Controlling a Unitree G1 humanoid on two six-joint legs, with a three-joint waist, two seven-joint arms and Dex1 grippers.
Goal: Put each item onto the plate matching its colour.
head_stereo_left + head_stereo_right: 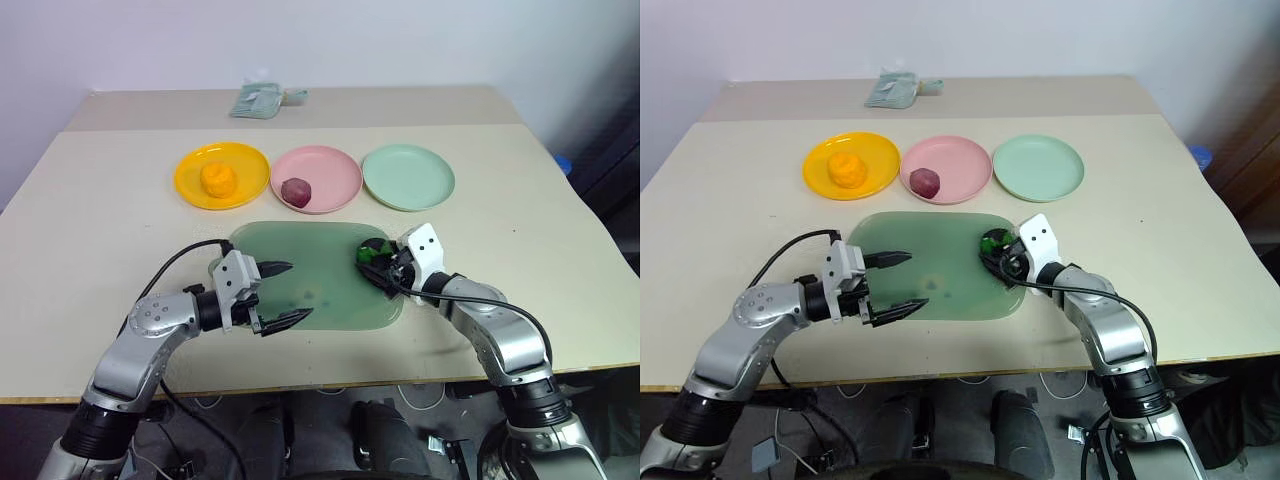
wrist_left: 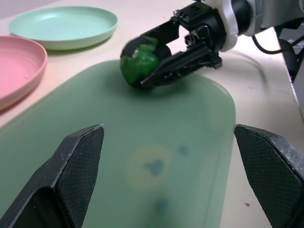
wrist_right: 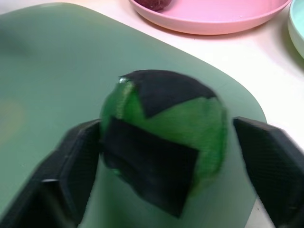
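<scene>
Left gripper: your left claw hangs wide open and empty over the near left part of the green board, well away from anything to pick.
Yellow plate: beyond the board's far left corner; the orange item sits on it.
Pink plate: just past the board's far edge; the maroon item lies on it.
Green item: on the board's far right corner, the one lump left to sort.
Right gripper: your right claw has a finger on either side of the green item, one touching, one with a gap; I can't tell you it is gripped.
Pale green plate: beyond the board's far right corner, just past the green item, so your right arm is much the nearer.
</scene>
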